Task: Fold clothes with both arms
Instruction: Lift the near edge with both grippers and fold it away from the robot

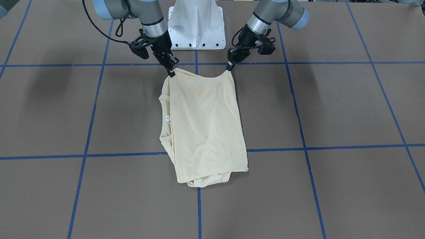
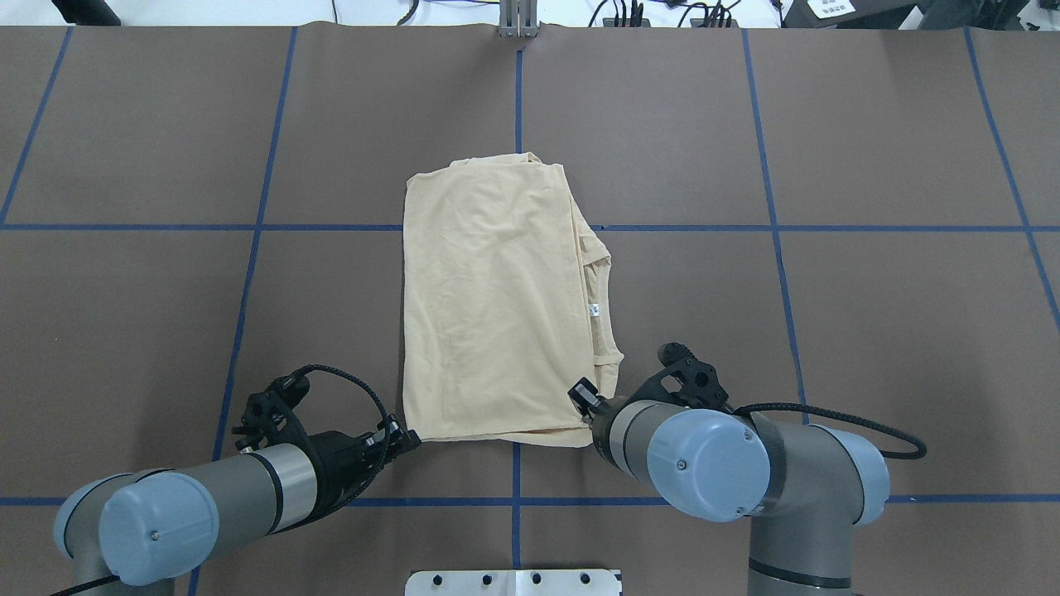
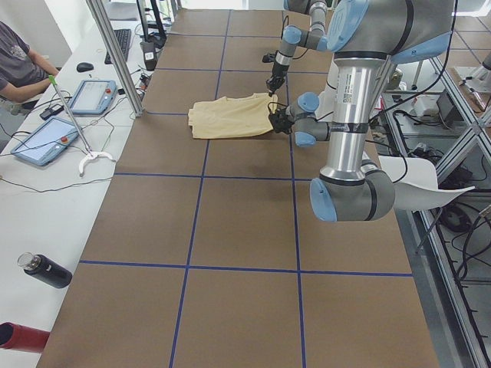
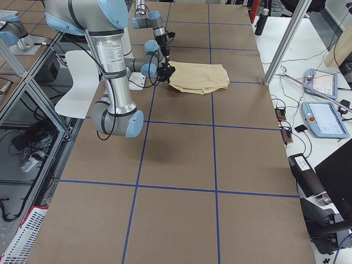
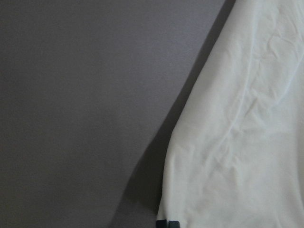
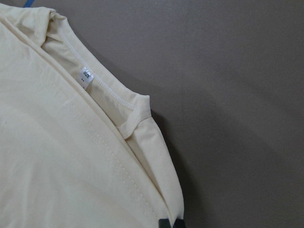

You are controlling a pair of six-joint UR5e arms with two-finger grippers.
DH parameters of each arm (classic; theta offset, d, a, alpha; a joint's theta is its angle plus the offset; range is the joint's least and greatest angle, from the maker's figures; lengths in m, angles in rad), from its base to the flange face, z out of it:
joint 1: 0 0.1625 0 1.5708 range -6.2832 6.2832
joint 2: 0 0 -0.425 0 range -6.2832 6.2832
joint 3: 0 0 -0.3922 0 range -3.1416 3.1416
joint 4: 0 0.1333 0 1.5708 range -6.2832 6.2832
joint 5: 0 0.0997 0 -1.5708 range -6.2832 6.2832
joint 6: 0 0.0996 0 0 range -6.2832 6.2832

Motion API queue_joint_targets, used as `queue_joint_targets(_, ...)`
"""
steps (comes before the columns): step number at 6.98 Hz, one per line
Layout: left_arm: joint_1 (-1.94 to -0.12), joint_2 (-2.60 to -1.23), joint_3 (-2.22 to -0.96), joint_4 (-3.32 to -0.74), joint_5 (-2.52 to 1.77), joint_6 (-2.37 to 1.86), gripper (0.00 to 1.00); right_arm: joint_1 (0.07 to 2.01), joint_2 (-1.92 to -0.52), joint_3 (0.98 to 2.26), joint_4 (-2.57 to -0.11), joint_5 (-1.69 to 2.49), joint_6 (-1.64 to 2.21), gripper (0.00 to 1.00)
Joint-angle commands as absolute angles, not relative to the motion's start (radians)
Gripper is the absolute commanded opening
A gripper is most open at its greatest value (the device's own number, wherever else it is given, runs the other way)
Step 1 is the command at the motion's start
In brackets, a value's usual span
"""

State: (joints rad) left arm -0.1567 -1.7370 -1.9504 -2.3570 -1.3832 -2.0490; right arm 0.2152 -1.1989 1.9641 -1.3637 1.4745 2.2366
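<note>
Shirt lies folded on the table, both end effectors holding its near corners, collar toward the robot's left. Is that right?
No: the collar faces the robot's right, on the side of the right end effector, as the overhead view shows. The shirt is folded, both near corners held.

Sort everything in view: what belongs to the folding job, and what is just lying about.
Job: cream shirt; left gripper and right gripper, jaws shut on its corners nearest the robot.
Lying about: black bottle; touchscreen pendant; keyboard; white pedestal.
</note>
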Motion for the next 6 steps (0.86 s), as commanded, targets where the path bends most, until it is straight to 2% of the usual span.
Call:
queue_joint_targets(1, -0.158, -1.744, -2.079, -2.269, -1.419, -2.049, 0.00, 0.218, -1.236, 2.029, -1.364, 1.477, 2.234, 0.00)
queue_joint_targets(3, -0.216, -1.775, -2.164, -2.153, -1.492, -2.039, 0.00, 0.294, -1.232, 2.043, -1.364, 1.515, 2.221, 0.00)
queue_joint_targets(6, -0.371, -1.841, -2.145, -2.089, -1.531, -1.909, 0.00, 0.452, -1.175, 2.014, -1.368, 1.647, 2.183, 0.00)
